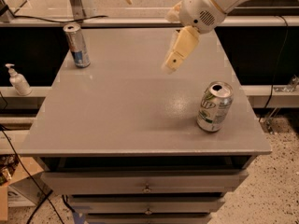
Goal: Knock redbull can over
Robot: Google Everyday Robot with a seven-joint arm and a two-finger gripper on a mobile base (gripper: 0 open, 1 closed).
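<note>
The redbull can (77,45), slim and silver with a blue lower part, stands upright at the far left corner of the grey table (126,106). My gripper (174,62) hangs from the white arm above the middle-right of the table, well to the right of the redbull can and not touching anything. A wider white-and-green soda can (214,107) stands upright near the table's front right.
A white pump bottle (17,80) stands on a lower ledge left of the table. Drawers (147,185) lie below the table front. A glass wall and rail run behind the table. Cables hang at the left and right.
</note>
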